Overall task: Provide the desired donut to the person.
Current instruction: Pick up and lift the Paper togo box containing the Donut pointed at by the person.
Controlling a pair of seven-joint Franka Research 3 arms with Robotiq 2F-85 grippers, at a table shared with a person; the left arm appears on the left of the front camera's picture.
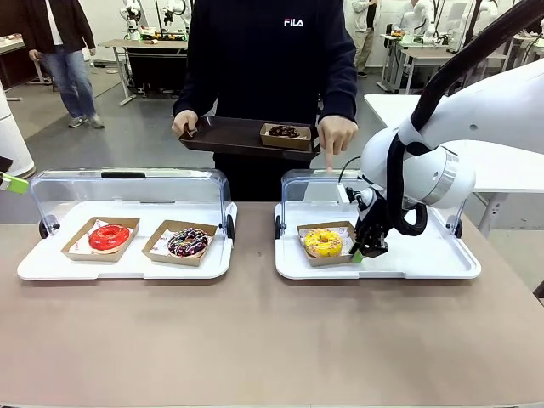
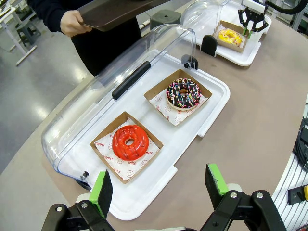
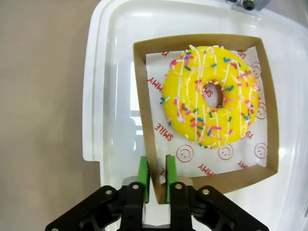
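On the table (image 1: 255,340) two trays sat side by side and apart: the left tray (image 1: 34,268) and the right tray (image 1: 425,263). The left lid (image 1: 127,191) and the right lid (image 1: 310,187) stood open along the trays' far edges.

In the left tray, the left box (image 1: 72,252) held the left donut (image 1: 109,237). Just right of it, the middle box (image 1: 157,251) held the middle donut (image 1: 188,242).

In the right tray, toward its left side, the right box (image 1: 304,229) held the right donut (image 1: 323,243). The right gripper (image 1: 367,252) straddled that box's near wall close to its right corner.

Beyond the table's far edge, the person (image 1: 272,68) held the held tray (image 1: 225,136). The far box (image 1: 272,140) sat toward its right end.
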